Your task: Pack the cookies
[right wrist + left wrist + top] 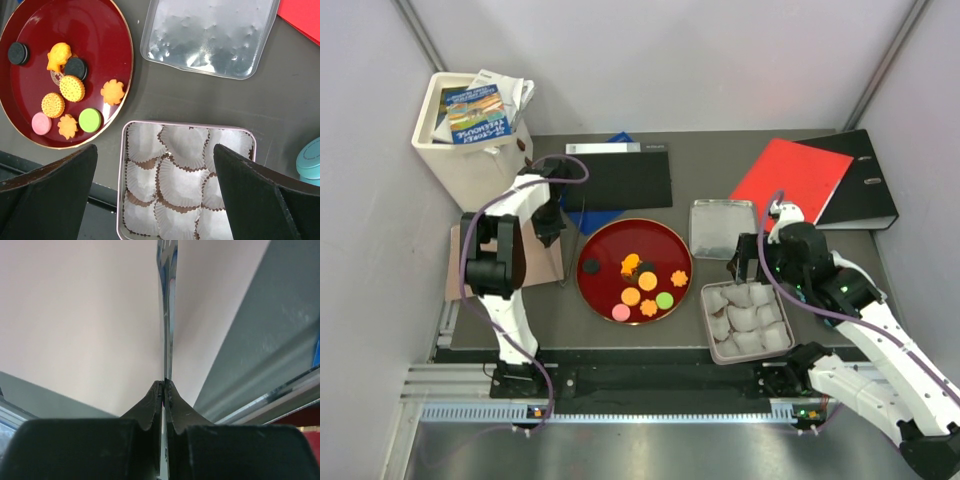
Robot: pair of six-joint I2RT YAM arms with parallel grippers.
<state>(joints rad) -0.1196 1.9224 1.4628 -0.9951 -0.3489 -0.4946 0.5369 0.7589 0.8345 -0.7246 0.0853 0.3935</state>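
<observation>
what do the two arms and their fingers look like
Left arm and right arm both have white links, black joints and a purple cable running alongside. Their fingers are plain black, broad and wedge-shaped.

The cookies (647, 281) lie on the plate (610, 250), left of the tin (706, 322).

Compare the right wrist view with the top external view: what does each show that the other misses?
Only right wrist: a teal round object right of the tin. Only top external: the white bin of booklets, the black binder, and the left gripper shut on a thin metal tool. Both: the red plate, the cookies on it, the tin of empty paper cups, the silvery lid, and the open right gripper.
</observation>
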